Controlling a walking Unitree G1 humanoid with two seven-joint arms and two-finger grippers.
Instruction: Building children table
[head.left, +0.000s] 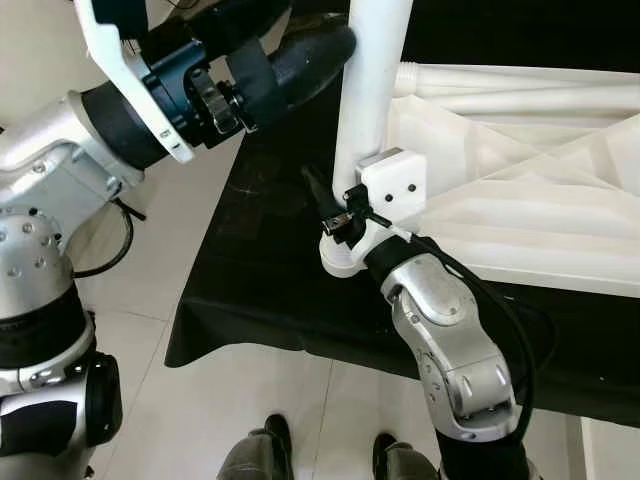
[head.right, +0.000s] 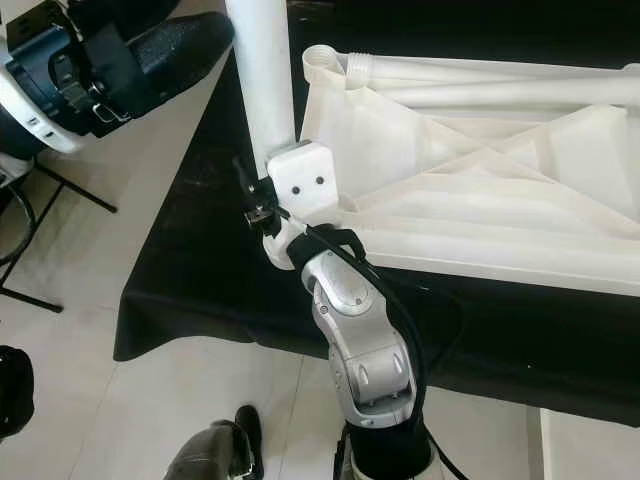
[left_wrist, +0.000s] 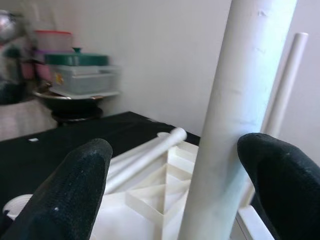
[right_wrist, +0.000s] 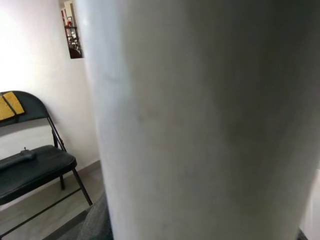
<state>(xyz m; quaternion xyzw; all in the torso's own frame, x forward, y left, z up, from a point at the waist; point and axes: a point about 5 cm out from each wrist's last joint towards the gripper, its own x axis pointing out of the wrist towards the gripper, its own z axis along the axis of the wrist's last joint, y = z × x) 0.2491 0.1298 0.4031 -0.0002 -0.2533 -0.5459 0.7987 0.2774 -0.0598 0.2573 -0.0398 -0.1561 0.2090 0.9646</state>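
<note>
- standing upright at the corner of the white tabletop (head.left: 520, 190), the white table leg (head.left: 368, 110) is the landmark here; the tabletop lies ribbed underside up on the black cloth (head.left: 250, 290), which i judge is so the leg sockets face upward.
- low on the leg, just above its foot at the tabletop corner, the right gripper (head.left: 345, 222) is pressed against it; its wrist camera looks at blank white leg surface from very close, so it appears to be steadying the base, though i cannot tell how far its fingers are spread or whether they clamp.
- higher up the leg, the left gripper (left_wrist: 172, 172) has its two black fingertips (left_wrist: 75, 185) spread wide with the leg just ahead of them; one pad touches or nearly touches the leg, the other stands apart, so nothing is clamped yet.
- beyond the leg, two more loose white legs (head.right: 480, 70) lie across the far edge of the tabletop, likely waiting their turn.
- judging by this, one leg is being seated and the build is at an early stage.
</note>
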